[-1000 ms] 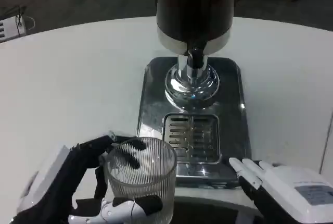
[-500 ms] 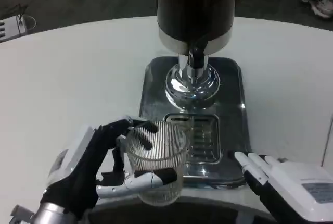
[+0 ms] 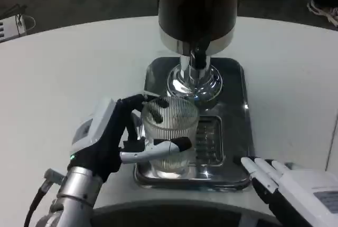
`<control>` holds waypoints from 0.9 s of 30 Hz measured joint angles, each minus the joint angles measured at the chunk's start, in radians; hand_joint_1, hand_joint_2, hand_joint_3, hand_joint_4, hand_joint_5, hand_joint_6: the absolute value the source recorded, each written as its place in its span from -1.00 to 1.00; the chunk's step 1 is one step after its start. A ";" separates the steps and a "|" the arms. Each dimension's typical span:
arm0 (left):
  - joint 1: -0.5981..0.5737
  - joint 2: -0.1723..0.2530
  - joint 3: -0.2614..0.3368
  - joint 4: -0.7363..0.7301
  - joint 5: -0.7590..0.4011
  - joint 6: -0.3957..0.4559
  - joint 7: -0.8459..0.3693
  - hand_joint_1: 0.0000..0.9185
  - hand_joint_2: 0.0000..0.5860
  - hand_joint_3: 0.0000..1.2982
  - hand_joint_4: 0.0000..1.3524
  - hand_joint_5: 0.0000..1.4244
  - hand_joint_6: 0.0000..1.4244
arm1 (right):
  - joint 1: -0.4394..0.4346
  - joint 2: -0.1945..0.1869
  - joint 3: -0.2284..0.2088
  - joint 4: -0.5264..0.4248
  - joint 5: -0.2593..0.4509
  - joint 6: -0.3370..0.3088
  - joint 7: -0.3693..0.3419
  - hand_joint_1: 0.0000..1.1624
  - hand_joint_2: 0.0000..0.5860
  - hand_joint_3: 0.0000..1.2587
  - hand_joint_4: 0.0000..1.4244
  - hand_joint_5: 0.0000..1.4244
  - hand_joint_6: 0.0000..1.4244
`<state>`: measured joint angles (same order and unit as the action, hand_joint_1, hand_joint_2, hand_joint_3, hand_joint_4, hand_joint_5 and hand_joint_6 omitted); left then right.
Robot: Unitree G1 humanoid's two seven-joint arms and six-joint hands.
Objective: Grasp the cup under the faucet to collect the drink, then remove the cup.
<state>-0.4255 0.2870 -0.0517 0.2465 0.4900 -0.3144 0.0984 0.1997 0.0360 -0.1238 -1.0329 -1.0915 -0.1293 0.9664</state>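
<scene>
Head view, close, perhaps steeply downward

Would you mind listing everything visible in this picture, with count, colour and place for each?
cup: one, clear ribbed glass, over the left part of the drip grate, in front of the faucet.
drink dispenser: one, black body with a silver band, at the back of the tray.
faucet: one, black, at the dispenser's base, above the chrome foot.
tray: one, shiny metal, mid-table, with a slotted drip grate at its front.
table: one, white.
shoe: one, light-coloured, on the floor at top right.
white object with cable: one, at the left edge.
left hand: black and white, grips the cup.
right hand: white, at the lower right, holding nothing.
</scene>
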 measured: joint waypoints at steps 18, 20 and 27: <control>-0.211 0.010 -0.166 0.190 0.136 0.005 0.111 0.07 -0.97 0.36 0.44 0.60 -0.22 | 0.025 0.022 -0.005 0.000 0.016 -0.021 0.019 0.03 0.47 -0.99 -1.00 -1.00 -1.00; -0.213 0.011 -0.179 0.190 0.142 0.015 0.093 0.04 -0.97 0.28 0.30 0.50 -0.26 | 0.025 0.023 -0.004 0.000 0.016 -0.019 0.020 0.03 0.47 -0.99 -1.00 -1.00 -1.00; -0.202 0.034 -0.192 0.143 0.147 0.084 0.055 -0.23 -0.87 0.05 -0.11 0.26 -0.35 | 0.035 0.023 -0.005 0.000 0.017 -0.015 0.020 0.03 0.47 -0.99 -1.00 -1.00 -1.00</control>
<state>-0.6272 0.3207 -0.2436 0.3896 0.6373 -0.2306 0.1536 0.2350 0.0587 -0.1284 -1.0331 -1.0745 -0.1439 0.9864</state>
